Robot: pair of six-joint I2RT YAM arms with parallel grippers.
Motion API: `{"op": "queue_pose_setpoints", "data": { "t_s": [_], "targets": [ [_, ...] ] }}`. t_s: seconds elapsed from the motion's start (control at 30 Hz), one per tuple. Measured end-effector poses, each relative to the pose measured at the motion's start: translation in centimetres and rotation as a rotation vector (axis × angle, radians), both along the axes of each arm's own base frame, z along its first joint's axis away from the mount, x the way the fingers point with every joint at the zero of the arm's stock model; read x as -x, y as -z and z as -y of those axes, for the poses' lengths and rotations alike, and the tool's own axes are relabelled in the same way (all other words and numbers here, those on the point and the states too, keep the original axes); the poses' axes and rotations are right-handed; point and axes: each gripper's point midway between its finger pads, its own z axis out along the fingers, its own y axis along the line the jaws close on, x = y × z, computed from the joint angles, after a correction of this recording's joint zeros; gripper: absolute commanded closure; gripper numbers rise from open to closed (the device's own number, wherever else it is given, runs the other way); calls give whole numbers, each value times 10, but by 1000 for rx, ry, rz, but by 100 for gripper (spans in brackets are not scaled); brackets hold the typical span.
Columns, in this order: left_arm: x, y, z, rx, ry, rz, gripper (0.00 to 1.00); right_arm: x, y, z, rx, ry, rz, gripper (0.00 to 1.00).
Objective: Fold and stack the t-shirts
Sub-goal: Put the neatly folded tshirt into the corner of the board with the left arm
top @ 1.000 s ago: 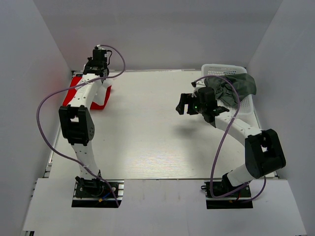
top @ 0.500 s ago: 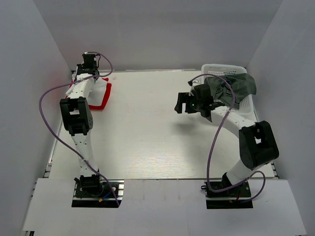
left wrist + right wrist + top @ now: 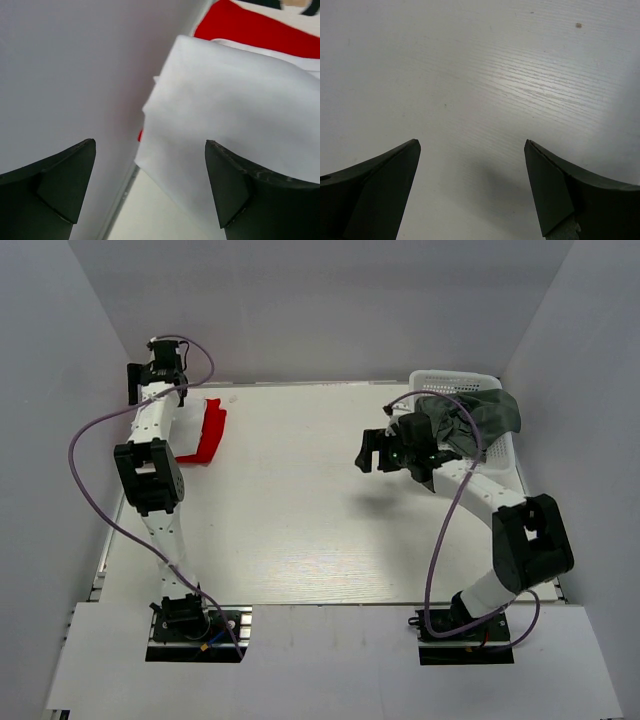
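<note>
Basket (image 3: 447, 379) with dark grey-green t-shirt (image 3: 490, 412) in it; left tool (image 3: 150, 144) and right tool (image 3: 471, 142) spread, empty

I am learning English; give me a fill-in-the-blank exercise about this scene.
The dark grey-green cloth t-shirt lies in the white plastic lattice ____.
The white cloth t-shirt lies on the red cloth t-shirt, near the ____ arm.
The left hand and the right hand are both ____.
Missing words: basket, left, open.
</note>
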Motion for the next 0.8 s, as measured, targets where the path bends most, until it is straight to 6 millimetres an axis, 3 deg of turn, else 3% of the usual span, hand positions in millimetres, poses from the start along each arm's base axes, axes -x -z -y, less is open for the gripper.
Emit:
{"op": "queue_pose_setpoints", "data": {
  "t_s": [0.17,0.33,0.4,0.5,0.63,0.7,0.8],
  "targets": [
    [5,-10,42,161,83,64,0,19,-17,6,-42,-11,71,10],
    [26,-39,110,428,209,200,0,52,-14,17,-81,-8,94,10],
    [53,-44,143,548,273,259,0,67,-10,23,-95,-1,96,10],
    [109,-39,204,774,429,341,0,85,-10,32,-124,31,108,10],
    [177,-15,278,1043,647,367,0,100,-16,41,-171,65,164,10],
    [195,1,296,1123,681,323,0,104,-16,45,-193,83,190,10],
    [199,5,301,1151,692,302,0,110,-13,48,-216,98,212,10]
  ]
}}
